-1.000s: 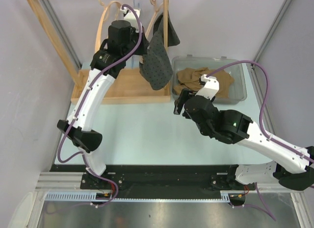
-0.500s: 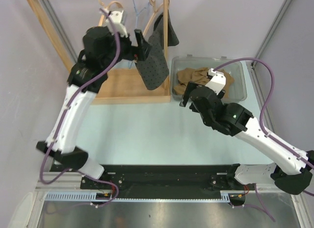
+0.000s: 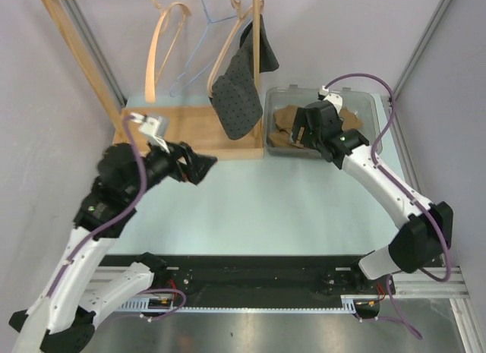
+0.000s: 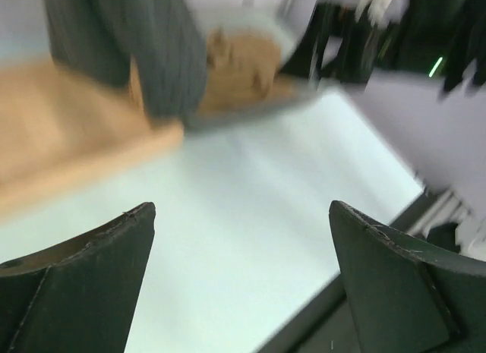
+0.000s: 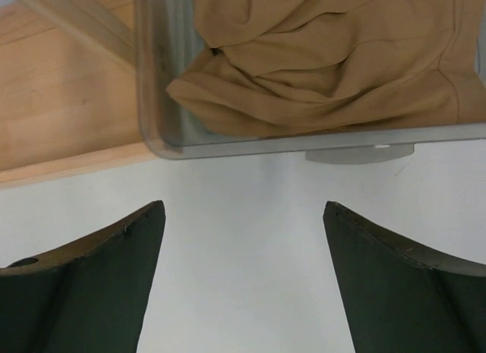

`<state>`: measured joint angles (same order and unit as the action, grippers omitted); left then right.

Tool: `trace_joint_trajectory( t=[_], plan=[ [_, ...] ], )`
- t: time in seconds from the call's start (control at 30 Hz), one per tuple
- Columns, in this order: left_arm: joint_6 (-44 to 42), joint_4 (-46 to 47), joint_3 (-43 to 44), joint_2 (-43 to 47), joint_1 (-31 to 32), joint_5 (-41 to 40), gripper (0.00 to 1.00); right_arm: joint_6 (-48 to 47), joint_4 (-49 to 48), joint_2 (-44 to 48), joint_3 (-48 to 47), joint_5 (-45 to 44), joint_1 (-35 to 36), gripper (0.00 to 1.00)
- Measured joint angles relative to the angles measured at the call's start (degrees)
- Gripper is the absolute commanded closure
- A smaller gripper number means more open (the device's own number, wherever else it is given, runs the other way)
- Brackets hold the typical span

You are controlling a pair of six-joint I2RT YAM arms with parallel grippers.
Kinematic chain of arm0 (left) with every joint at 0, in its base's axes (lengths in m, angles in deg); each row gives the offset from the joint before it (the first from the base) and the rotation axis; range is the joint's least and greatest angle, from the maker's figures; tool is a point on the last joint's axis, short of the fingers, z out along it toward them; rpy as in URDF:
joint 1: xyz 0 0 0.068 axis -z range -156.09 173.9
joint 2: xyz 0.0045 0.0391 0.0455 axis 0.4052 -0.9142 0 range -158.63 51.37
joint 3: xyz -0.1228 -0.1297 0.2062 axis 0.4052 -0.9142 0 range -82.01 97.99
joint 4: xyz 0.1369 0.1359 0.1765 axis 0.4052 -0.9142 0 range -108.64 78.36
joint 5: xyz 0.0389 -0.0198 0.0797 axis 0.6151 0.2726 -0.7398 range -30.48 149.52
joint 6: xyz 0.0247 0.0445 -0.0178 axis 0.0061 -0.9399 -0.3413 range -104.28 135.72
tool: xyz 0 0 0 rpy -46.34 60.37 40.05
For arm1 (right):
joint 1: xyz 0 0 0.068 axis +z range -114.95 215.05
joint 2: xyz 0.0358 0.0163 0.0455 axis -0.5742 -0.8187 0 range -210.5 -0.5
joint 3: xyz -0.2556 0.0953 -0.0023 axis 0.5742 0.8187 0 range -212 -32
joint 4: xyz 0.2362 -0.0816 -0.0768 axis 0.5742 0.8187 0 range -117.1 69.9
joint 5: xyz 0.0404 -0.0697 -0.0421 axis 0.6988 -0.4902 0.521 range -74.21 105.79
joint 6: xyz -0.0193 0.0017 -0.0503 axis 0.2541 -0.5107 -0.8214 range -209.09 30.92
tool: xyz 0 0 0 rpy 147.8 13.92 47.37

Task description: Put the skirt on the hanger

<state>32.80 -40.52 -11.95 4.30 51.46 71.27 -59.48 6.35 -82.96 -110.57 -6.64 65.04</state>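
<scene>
A dark grey dotted skirt (image 3: 235, 101) hangs draped over the right wooden hanger (image 3: 226, 43) on the rack rail; in the blurred left wrist view the skirt (image 4: 148, 53) shows at the top left. My left gripper (image 3: 206, 163) is open and empty, high over the table in front of the rack's base, well apart from the skirt. Its fingers (image 4: 114, 254) frame bare table. My right gripper (image 3: 295, 133) is open and empty at the front left corner of the clear bin (image 3: 370, 149). The right fingers (image 5: 114, 254) hover over table just short of the bin rim (image 5: 228, 146).
A tan garment (image 5: 326, 57) lies crumpled in the bin, seen from above as tan garment (image 3: 287, 118). The wooden rack (image 3: 57, 23) has a flat base (image 3: 186, 133) and carries a bare wooden hanger (image 3: 161, 45) and a blue wire hanger (image 3: 199, 42).
My left gripper opened, left the skirt on the hanger and pulled back down and left over the table. My right arm swung its gripper down to the bin's front corner.
</scene>
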Motion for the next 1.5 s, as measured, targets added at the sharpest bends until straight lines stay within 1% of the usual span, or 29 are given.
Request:
trace_joint_trajectory(
  t=[0.1,0.17,0.2,0.3,0.43,0.53,0.7,0.87,0.97,1.1,1.23,1.33,1.37,1.43,1.47,1.5],
  plan=[
    [2.6,0.1,-12.3,1.9,0.0,1.4,0.0,-2.2,-2.8,-4.1,0.0,3.3,-5.2,0.11],
    [3.8,0.3,-18.3,1.4,0.0,1.8,0.0,-3.2,-5.1,-6.6,0.0,5.0,-8.2,0.12],
    [4.1,0.3,-20.7,1.4,0.0,1.8,0.0,-3.5,-6.2,-8.0,0.1,5.8,-9.9,0.14],
    [5.0,1.0,-24.5,1.3,0.0,1.8,0.0,-3.5,-10.2,-11.9,0.1,9.9,-14.8,0.14],
    [5.1,4.7,-25.4,-1.5,0.0,1.7,0.0,-2.9,-14.8,-17.7,-0.3,12.7,-21.2,0.16],
    [4.9,8.2,-25.7,-5.7,0.0,1.5,0.0,-2.9,-15.0,-24.0,-3.4,12.3,-24.7,0.18],
    [5.0,12.9,-25.9,-13.8,0.0,2.7,0.0,-3.5,-13.5,-32.0,-8.9,8.7,-26.2,0.18],
    [5.0,16.7,-25.6,-19.4,0.0,5.1,0.01,-3.5,-10.9,-35.1,-12.6,5.3,-27.4,0.2],
    [5.0,17.7,-24.6,-22.3,0.0,5.7,0.01,-3.3,-10.2,-35.7,-13.1,4.0,-29.0,0.2],
    [5.0,18.5,-23.9,-24.4,0.0,6.1,0.01,-4.2,-9.5,-37.2,-13.6,3.9,-31.1,0.19],
    [5.2,19.3,-23.6,-25.2,0.0,6.3,0.01,-6.6,-8.3,-41.9,-17.5,6.1,-32.0,0.2],
    [5.4,19.4,-23.1,-26.1,0.0,6.5,0.03,-7.9,-7.5,-44.6,-20.1,7.4,-31.7,0.3],
    [5.4,19.4,-22.8,-26.4,0.0,6.5,0.04,-8.4,-7.4,-45.1,-20.8,7.8,-31.6,0.43],
    [5.4,19.4,-22.4,-26.8,0.0,6.5,0.04,-9.1,-7.3,-45.4,-21.6,8.5,-31.6,0.65],
    [5.4,19.4,-22.3,-26.9,0.0,6.5,0.05,-9.3,-7.3,-45.4,-21.8,8.8,-31.6,0.82],
    [5.4,19.4,-22.2,-26.9,0.0,6.5,0.05,-9.4,-7.2,-45.4,-22.0,9.0,-31.6,0.89]
  ],
)
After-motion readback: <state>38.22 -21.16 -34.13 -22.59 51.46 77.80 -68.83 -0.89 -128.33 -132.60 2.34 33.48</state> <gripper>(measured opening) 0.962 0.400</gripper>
